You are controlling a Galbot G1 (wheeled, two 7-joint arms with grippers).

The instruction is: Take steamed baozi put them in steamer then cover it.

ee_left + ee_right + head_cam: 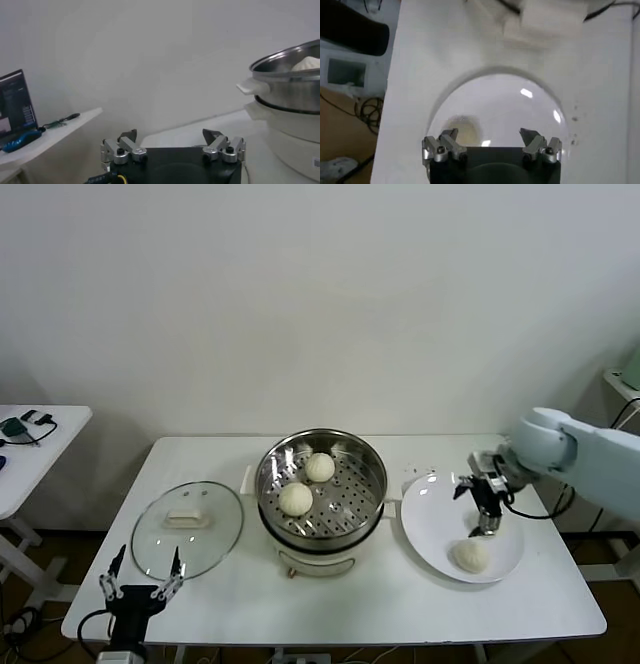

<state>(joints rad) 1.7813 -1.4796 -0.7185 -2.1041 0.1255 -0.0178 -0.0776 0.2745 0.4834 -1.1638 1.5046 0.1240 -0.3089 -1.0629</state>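
The steamer (375,502), a shiny steel pot on a cream base, stands mid-table with two steamed baozi (319,467) (295,499) on its perforated tray. A third baozi (471,555) lies on the white plate (430,514) to the right. My right gripper (478,509) hangs open over that plate, just behind the bun. In the right wrist view the baozi (462,129) shows beside one finger of the open right gripper (490,135). My left gripper (140,579) is parked open at the table's front left. Its wrist view shows the left gripper (170,136) empty, with the steamer (290,85) off to one side.
A glass lid (187,529) with a cream knob lies flat on the table left of the steamer, just behind the left gripper. A second white table (40,449) with small items stands at the far left.
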